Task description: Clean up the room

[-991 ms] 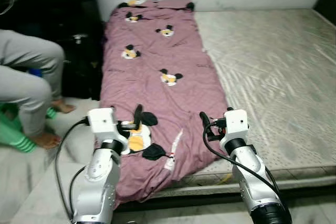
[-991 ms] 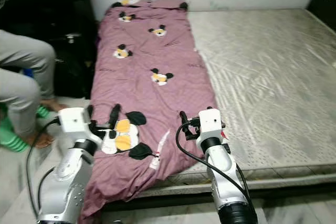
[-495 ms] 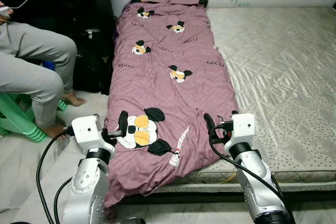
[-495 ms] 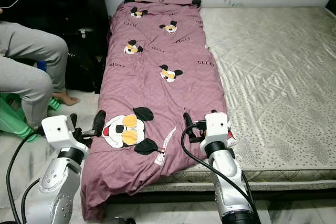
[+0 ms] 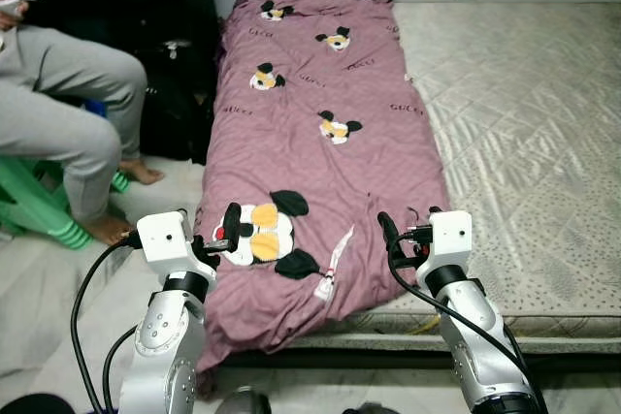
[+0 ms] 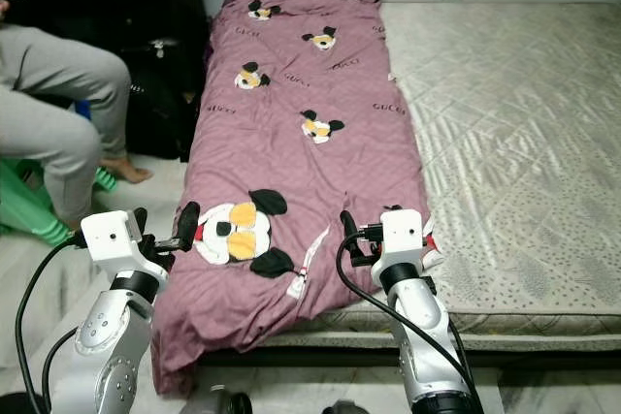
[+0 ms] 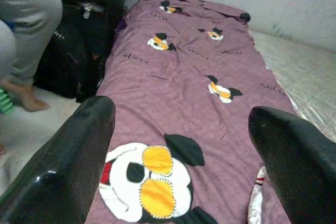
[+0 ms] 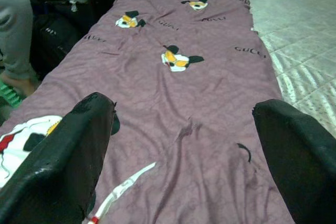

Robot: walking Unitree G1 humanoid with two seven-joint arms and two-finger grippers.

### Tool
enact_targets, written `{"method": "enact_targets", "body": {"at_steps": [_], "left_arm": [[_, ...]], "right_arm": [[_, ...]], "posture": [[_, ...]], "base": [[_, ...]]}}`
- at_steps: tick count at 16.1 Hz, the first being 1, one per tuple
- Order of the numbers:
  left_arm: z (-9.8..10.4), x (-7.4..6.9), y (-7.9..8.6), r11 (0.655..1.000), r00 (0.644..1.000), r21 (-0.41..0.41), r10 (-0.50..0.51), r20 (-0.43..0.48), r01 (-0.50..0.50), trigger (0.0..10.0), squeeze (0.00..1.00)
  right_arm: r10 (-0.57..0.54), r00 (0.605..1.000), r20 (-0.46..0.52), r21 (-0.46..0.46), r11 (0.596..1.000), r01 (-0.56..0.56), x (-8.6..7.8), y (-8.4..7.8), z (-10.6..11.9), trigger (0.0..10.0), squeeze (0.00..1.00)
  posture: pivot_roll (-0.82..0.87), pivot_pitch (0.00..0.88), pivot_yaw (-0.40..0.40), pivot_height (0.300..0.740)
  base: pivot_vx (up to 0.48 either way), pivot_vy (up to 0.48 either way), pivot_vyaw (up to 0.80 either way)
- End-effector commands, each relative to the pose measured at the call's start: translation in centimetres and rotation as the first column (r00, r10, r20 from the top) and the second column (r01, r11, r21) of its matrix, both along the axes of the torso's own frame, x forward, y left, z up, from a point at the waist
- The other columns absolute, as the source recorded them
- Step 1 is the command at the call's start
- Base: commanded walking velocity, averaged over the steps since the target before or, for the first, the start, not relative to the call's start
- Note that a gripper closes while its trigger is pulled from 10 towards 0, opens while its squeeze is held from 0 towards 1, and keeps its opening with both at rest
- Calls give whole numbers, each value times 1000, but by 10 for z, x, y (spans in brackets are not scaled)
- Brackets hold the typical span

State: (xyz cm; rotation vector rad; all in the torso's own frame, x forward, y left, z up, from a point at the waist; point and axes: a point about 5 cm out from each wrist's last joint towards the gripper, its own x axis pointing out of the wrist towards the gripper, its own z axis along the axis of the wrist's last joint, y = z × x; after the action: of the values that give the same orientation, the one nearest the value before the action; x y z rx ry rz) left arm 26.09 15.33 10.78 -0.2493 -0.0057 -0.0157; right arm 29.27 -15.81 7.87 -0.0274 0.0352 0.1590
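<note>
You have barely begun, I judge: the purple blanket (image 5: 320, 143) lies unfolded along the mattress's (image 5: 524, 133) left edge, its near end spilling over; your left gripper (image 5: 218, 239) and right gripper (image 5: 403, 239) hover there, fingers apart, empty.

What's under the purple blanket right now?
The purple blanket lies on the mattress, covering its left strip and drooping over the near left edge. No lumps show; anything flat beneath it is hidden.

A long purple blanket (image 5: 320, 133) with cartoon mouse faces lies spread flat along the left side of the bed (image 5: 524, 123). Its near end hangs over the bed's edge toward the floor.
</note>
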Motion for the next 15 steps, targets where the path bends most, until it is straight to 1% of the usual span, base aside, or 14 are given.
{"method": "enact_targets", "body": {"at_steps": [1, 3, 15], "left_arm": [[0, -1, 3, 1000, 1000, 12, 14, -11, -14, 10000, 0], [0, 0, 3, 1000, 1000, 12, 13, -8, -13, 10000, 0], [1, 5, 2, 1000, 1000, 17, 24, -3, -24, 10000, 0]], "right_arm": [[10, 1000, 9, 6, 1000, -11, 0, 1, 3, 10000, 0], [15, 1000, 11, 5, 1000, -15, 0, 1, 4, 10000, 0], [33, 999, 7, -3, 999, -33, 4, 4, 4, 10000, 0]], "posture": [[51, 150, 30, 655], [49, 150, 28, 637], [49, 160, 24, 637]], "base": [[0, 0, 0], [0, 0, 0], [0, 0, 0]]}}
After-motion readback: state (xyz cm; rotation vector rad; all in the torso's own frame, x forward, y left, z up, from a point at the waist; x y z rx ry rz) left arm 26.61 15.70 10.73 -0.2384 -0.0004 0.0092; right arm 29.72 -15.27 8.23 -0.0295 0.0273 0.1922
